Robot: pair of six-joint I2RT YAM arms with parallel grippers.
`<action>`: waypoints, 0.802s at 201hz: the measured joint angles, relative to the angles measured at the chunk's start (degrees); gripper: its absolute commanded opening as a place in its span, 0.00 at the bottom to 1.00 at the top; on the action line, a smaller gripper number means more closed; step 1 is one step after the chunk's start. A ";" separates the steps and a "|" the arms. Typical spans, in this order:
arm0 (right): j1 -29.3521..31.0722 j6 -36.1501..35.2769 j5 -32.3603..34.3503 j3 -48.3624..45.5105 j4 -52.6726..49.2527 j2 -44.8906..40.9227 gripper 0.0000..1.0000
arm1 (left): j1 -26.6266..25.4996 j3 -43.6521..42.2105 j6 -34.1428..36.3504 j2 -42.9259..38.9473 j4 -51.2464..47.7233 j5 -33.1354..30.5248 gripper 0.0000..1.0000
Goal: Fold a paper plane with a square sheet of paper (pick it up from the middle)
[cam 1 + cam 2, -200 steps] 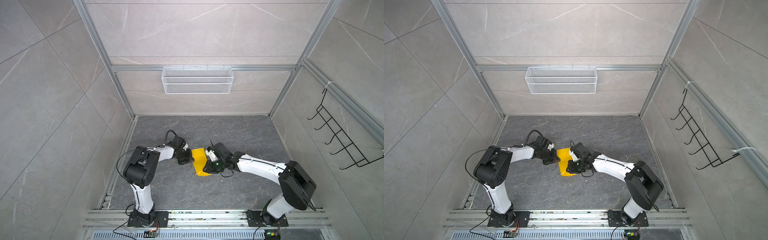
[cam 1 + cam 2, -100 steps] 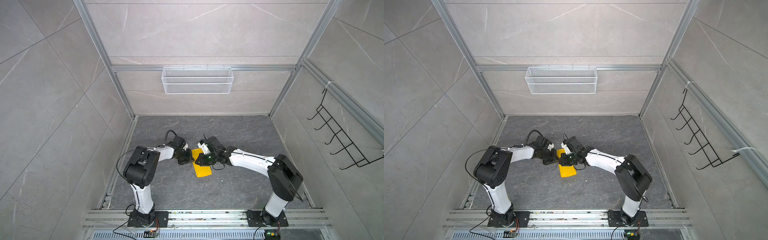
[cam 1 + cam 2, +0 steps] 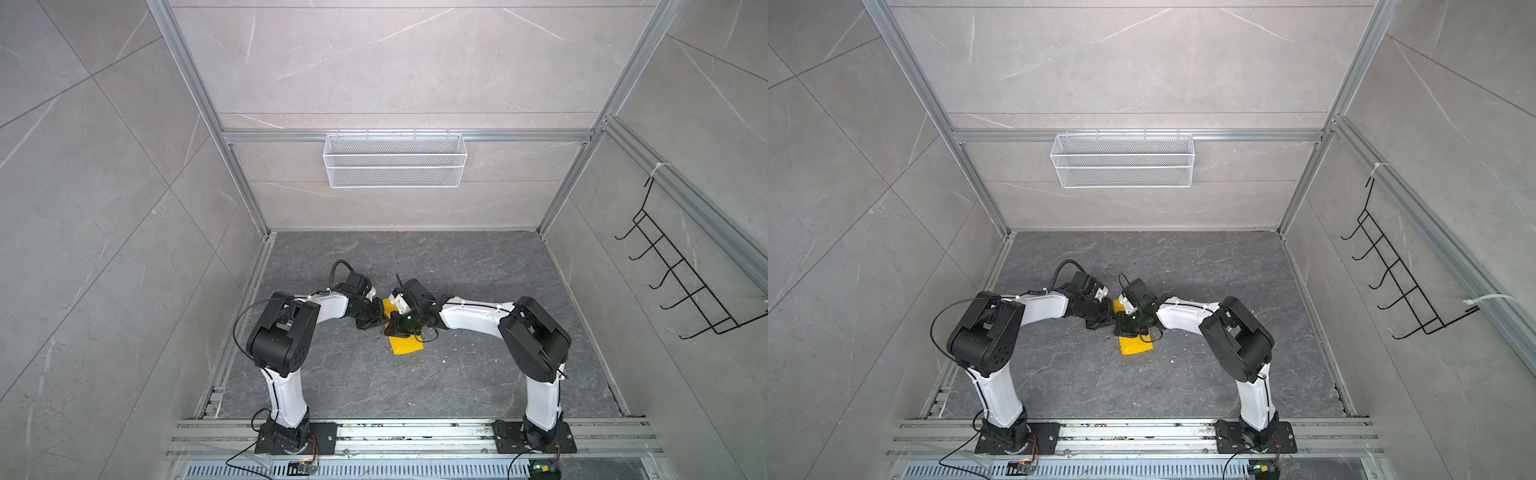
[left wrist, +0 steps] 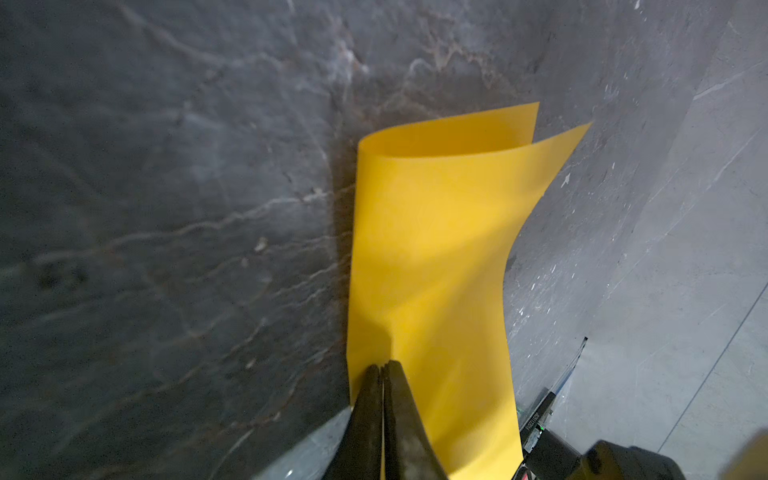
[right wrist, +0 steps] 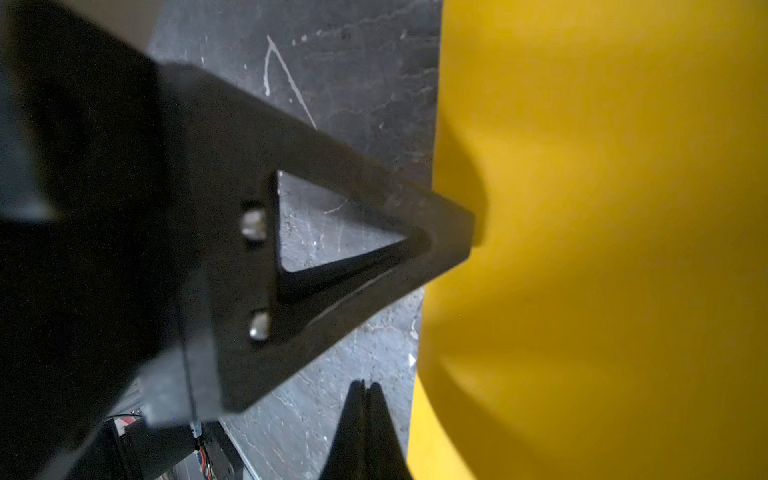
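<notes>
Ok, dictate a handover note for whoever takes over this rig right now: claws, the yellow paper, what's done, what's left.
Left claw: shut on the square sheet of paper, at one edge.
Right claw: shut, beside the sheet, nothing seen in it.
Sheet: in the middle of the table, curled over on itself in a loose loop, not pressed flat.
Done: sheet gripped and bent over.
Left: crease the first fold, then every further fold; no dart shape yet.

Paper [image 3: 406, 347] lies on table [image 3: 478, 270], left tool [image 4: 381, 370] at its left edge, right tool [image 5: 362, 388] over it.
</notes>
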 measured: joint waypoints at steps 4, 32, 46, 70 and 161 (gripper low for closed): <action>0.00 0.11 -0.02 0.02 -0.07 0.15 0.01 | 0.00 -0.02 0.00 0.00 0.02 -0.02 0.10; 0.00 0.35 0.02 0.02 -0.35 1.16 0.01 | 0.00 -0.07 0.00 -0.04 0.04 -0.07 0.10; 0.00 0.35 0.07 0.00 -0.68 1.53 0.01 | 0.00 -0.09 0.00 -0.04 0.07 -0.13 0.10; 0.00 0.39 0.24 -0.07 -1.18 1.64 0.01 | 0.00 -0.09 0.00 -0.04 0.07 -0.15 0.10; 0.00 0.76 -1.14 -6.08 0.33 -1.22 0.01 | 0.00 -0.09 0.00 -0.07 0.04 -0.42 0.10</action>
